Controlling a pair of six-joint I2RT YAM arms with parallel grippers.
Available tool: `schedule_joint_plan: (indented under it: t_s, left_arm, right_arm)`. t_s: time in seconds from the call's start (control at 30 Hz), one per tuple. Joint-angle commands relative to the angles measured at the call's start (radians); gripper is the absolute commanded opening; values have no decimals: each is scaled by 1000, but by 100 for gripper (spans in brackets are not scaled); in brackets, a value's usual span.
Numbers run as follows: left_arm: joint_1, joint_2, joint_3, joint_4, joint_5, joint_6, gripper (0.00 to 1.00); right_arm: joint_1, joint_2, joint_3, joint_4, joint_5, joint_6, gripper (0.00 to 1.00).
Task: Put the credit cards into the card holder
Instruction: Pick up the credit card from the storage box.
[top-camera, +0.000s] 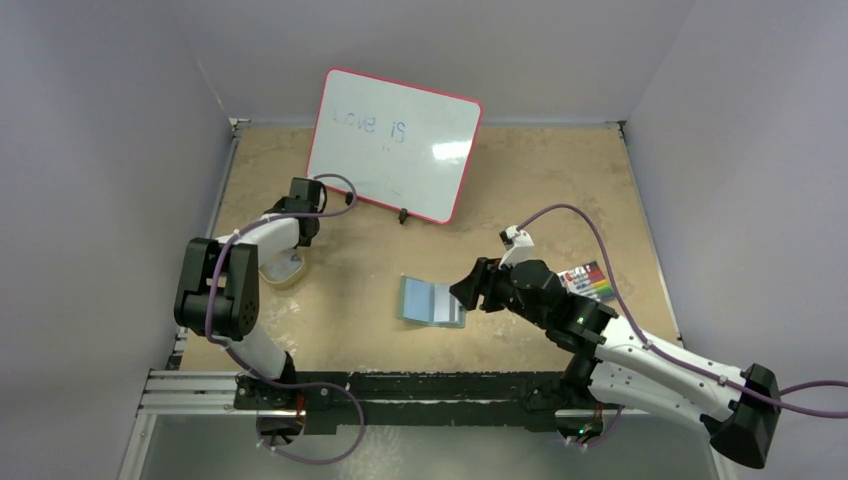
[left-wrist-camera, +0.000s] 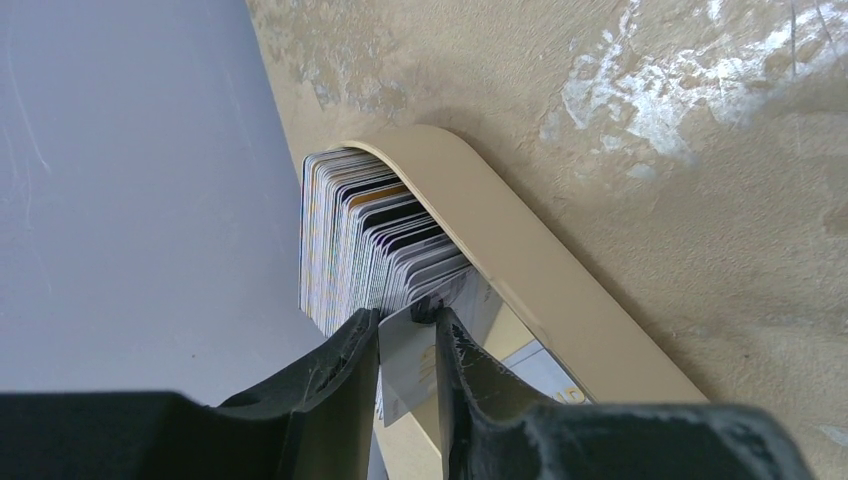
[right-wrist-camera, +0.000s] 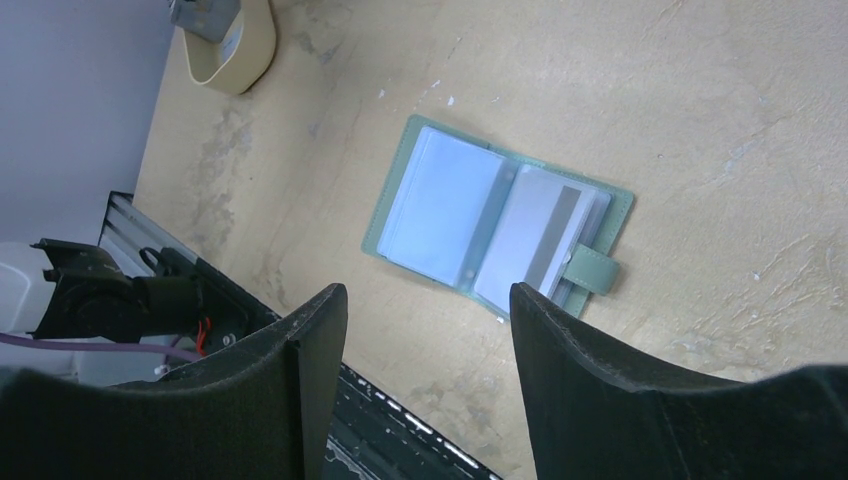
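Card holder (right-wrist-camera: 498, 215): sage-green, soft, open flat mid counter (top-camera: 540, 180). 2 clear sleeves showing, 1 striped card (right-wrist-camera: 550, 235) in the rt one. Credit cards (left-wrist-camera: 370, 240): dense stack on edge, uncountable, in 1 beige oval tray (left-wrist-camera: 520, 260) at left. Left end effector (left-wrist-camera: 405, 315) flanks 1 whitish card (left-wrist-camera: 405, 365), clamp unclear. Right end effector (right-wrist-camera: 428, 295) wide apart above holder.

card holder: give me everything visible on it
The card holder is a small sage-green wallet, leather-like, lying open and flat on the table. Clear plastic sleeves face up; one shows a pale card with a grey stripe. A green strap sticks out at that edge. Nothing touches it; the right fingers hover open above.
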Motion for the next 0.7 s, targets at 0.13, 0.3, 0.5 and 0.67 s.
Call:
schedule_joint_plan:
  t_s: [0.13, 0.3, 0.5, 0.67]
  left_arm:
    - [7, -14, 85, -57, -15, 11, 23]
    - [7, 2, 112, -104, -11, 1, 7]
    - [7, 22, 193, -275, -1, -83, 6]
    - [2, 2, 245, -359, 67, -133, 0]
  right_arm:
    - [2, 2, 4, 31, -2, -6, 63]
    - [2, 14, 20, 32, -5, -17, 63]
    - [2, 15, 19, 42, -37, -18, 64]
    - [3, 15, 31, 46, -47, -15, 63]
